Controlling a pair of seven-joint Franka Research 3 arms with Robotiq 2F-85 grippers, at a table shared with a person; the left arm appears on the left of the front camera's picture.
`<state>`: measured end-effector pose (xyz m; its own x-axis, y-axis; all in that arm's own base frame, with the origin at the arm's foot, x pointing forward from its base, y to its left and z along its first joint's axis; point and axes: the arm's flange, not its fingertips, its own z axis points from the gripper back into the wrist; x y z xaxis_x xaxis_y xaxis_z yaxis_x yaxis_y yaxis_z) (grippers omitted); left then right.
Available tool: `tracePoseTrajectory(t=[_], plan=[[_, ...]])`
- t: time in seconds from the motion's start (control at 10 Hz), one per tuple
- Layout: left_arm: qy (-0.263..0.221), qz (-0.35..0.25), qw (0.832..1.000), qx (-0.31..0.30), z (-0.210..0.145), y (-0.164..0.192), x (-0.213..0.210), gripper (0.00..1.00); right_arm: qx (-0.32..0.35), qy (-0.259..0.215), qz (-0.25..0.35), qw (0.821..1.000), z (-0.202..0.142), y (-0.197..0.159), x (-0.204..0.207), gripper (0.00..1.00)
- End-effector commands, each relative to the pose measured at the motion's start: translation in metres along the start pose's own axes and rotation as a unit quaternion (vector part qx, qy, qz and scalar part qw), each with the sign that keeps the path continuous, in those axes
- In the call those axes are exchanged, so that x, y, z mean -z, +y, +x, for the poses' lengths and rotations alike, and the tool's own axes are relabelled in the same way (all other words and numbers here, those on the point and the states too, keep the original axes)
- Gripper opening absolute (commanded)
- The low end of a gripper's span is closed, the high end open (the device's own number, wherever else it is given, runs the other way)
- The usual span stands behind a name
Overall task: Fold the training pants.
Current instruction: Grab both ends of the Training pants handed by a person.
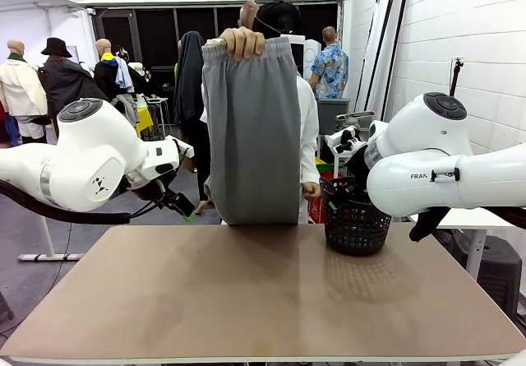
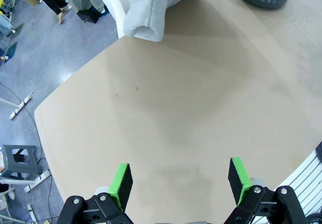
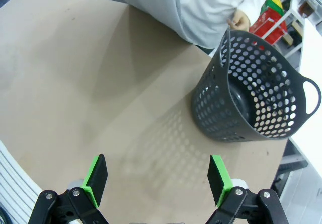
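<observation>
Pants [image 1: 251, 136] hang by the waistband from a person's hand [image 1: 243, 43] at the far tabletop [image 1: 246, 300] edge (hems near it), so folding has not begun; both arms' jaws stand apart, and next the pants need laying flat.

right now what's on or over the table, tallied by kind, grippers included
training pants: 1, grey, held up by a person's hand
basket: 1, dark, standing on the table
grippers: 2, left gripper and right gripper, both open and holding nothing
total: 4
</observation>
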<state>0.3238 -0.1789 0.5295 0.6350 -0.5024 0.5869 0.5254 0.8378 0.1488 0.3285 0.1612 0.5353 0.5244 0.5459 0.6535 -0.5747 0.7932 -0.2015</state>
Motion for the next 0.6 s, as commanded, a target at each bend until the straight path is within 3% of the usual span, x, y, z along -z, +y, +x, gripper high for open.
tracePoseTrajectory(t=[0.0,0.5], plan=[[-0.002,0.001,1.000,0.000,0.0004,-0.0002,-0.0005,1.00,-0.001,0.000,0.001,1.000,0.0000,0.0003,0.0000,1.00],[-0.002,0.001,1.000,0.000,0.0004,-0.0002,-0.0005,1.00,-0.001,0.000,0.001,1.000,0.0000,0.0003,0.0000,1.00]])
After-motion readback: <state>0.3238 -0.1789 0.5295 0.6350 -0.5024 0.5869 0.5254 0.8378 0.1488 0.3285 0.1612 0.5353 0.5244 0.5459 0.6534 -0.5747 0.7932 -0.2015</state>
